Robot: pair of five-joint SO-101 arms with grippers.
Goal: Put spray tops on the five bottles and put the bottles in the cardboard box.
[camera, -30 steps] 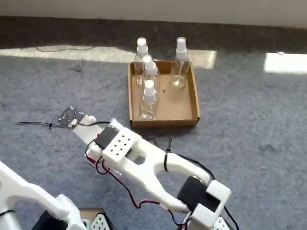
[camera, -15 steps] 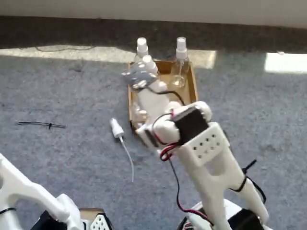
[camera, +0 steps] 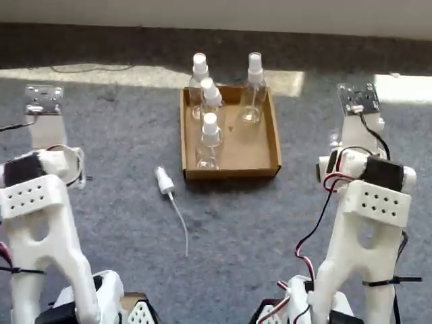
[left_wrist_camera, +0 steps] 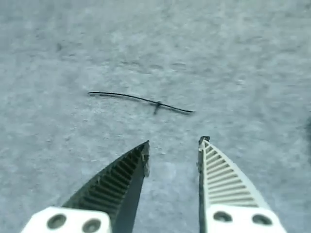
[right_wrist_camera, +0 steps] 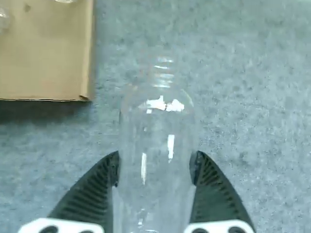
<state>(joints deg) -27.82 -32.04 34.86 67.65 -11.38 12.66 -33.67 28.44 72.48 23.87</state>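
Note:
My right gripper (right_wrist_camera: 155,160) is shut on a clear bottle (right_wrist_camera: 156,131) with a bare threaded neck, held above the carpet to the right of the cardboard box (right_wrist_camera: 46,53). In the high view the cardboard box (camera: 273,135) holds several clear bottles, each with a white spray top (camera: 210,125). A loose spray top (camera: 164,181) with a long thin tube lies on the carpet just left of the box's front corner. My left gripper (left_wrist_camera: 172,150) hangs open over bare carpet, far left of the box, with nothing between its fingers.
A black cable tie (left_wrist_camera: 141,99) lies on the carpet just beyond my left fingertips. The left arm (camera: 34,202) and right arm (camera: 368,202) stand on either side of the grey carpet. A dark strip runs along the far edge.
The right arm swung from left of the box, across it, to the right side, uncovering the loose spray top. The left arm moved into view on the left.

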